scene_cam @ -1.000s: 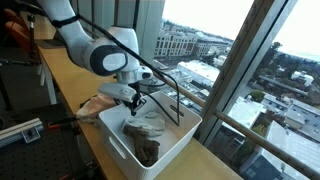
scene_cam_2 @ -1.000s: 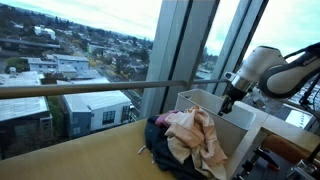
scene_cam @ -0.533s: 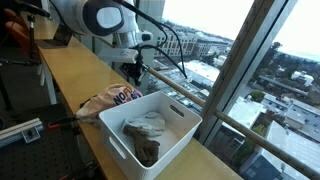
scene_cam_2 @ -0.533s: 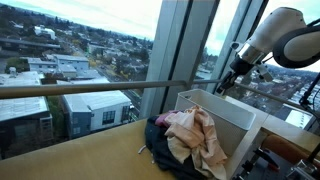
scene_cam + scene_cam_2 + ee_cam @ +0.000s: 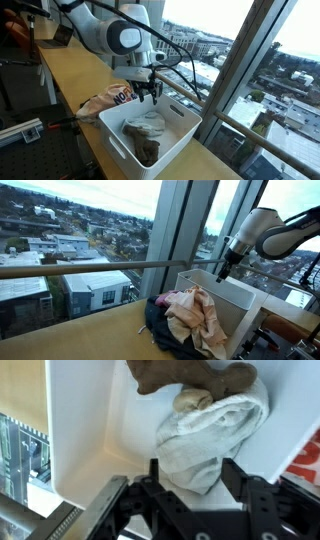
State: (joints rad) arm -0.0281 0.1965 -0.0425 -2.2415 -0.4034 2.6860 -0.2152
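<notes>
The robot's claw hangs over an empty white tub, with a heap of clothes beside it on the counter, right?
Not quite: the white tub is not empty. The wrist view shows a white cloth and a brown cloth lying in it. The rest holds: the gripper hangs over the tub, and a heap of clothes lies beside it on the counter.

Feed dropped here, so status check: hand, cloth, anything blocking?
Hand open, empty, over bin. White cloth lies in bin, touching brown cloth. Nothing between hand and white cloth.
</notes>
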